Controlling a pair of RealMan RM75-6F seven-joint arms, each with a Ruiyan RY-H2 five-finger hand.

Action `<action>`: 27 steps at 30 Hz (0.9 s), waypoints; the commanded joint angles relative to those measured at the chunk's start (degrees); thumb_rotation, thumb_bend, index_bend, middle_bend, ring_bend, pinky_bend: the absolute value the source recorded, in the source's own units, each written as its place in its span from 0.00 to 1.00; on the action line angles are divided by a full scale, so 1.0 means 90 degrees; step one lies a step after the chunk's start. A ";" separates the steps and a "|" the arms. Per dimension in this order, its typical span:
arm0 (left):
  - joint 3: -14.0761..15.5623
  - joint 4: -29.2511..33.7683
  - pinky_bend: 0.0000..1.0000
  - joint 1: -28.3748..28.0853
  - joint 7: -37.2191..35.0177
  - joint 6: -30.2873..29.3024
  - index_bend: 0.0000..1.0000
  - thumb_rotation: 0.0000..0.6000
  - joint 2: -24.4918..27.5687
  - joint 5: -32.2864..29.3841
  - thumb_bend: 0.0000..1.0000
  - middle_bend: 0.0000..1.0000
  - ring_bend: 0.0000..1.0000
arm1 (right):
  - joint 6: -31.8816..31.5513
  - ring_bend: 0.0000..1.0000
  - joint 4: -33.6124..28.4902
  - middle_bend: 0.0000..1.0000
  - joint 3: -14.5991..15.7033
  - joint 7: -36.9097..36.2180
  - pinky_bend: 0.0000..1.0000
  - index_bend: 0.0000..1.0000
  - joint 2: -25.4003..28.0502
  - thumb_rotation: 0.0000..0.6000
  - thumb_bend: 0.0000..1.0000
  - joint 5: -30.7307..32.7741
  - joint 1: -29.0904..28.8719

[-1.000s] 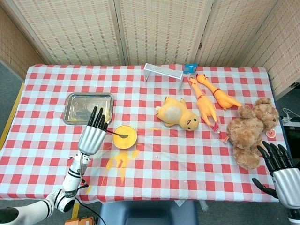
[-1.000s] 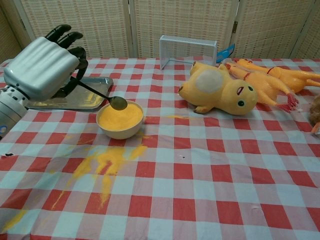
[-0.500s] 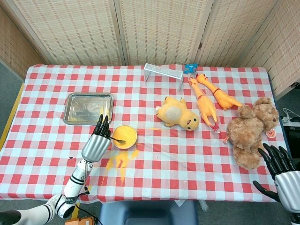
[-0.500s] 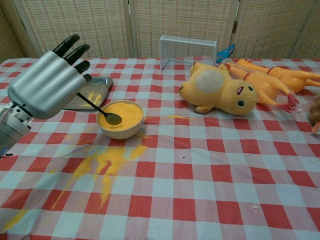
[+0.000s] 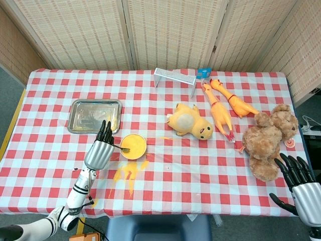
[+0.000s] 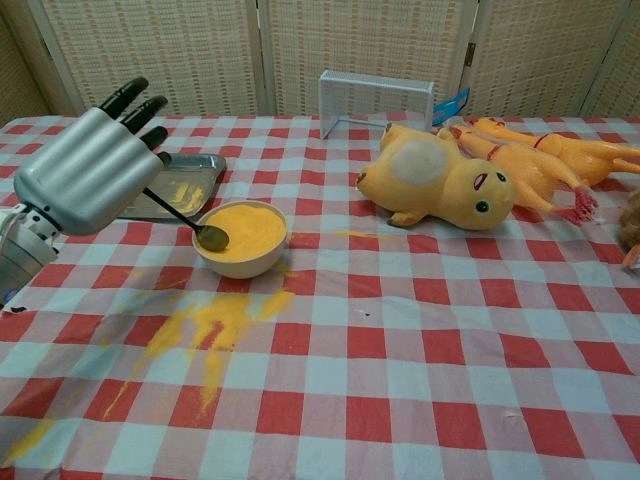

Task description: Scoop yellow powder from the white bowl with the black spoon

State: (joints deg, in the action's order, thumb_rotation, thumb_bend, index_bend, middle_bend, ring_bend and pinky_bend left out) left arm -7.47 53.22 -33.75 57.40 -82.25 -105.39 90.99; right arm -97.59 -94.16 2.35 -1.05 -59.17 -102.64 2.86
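left hand (image 6: 85, 170) pinches the black spoon (image 6: 190, 222), its tip at the white bowl (image 6: 241, 252)'s near-left rim; dip deeper, then lift level. right hand (image 5: 301, 183) spread, idle at the table's near-right corner.

bright, even indoor light, soft faint shadows, sharp focus, slight wide-angle bending at the edges

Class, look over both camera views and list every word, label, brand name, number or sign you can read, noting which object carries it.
No readable text appears in either view.
The blue item behind the white wire rack: any print on it is too small to tell.
The small round thing beside the brown teddy bear: any marking is too blurred to read.
The white bowl, black spoon and metal tray show no lettering.
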 commanded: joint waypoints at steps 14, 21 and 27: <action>-0.0298 -0.1204 0.05 -0.0369 -0.0783 -0.0480 0.86 1.00 -0.0406 0.0033 0.64 0.33 0.08 | 0.0036 0.00 -0.0026 0.00 -0.0068 0.0010 0.00 0.00 0.0012 1.00 0.08 0.0133 -0.0013; 0.0007 -0.0484 0.05 -0.0159 -0.0749 -0.0805 0.86 1.00 -0.0235 0.0274 0.64 0.33 0.09 | 0.0011 0.00 -0.0005 0.00 -0.0077 -0.0015 0.00 0.00 0.0013 1.00 0.08 0.0109 -0.0014; 0.0307 -0.0126 0.05 -0.0003 -0.0194 -0.0781 0.86 1.00 -0.0207 0.0477 0.63 0.33 0.09 | -0.0045 0.00 -0.0021 0.00 -0.0006 -0.0051 0.00 0.00 0.0029 1.00 0.08 -0.0044 0.0010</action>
State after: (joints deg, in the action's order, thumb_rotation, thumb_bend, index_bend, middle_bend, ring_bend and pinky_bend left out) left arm -5.54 51.24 -34.35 54.47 -89.42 -107.38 94.71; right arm -97.90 -94.33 2.22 -1.41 -58.97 -102.94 2.89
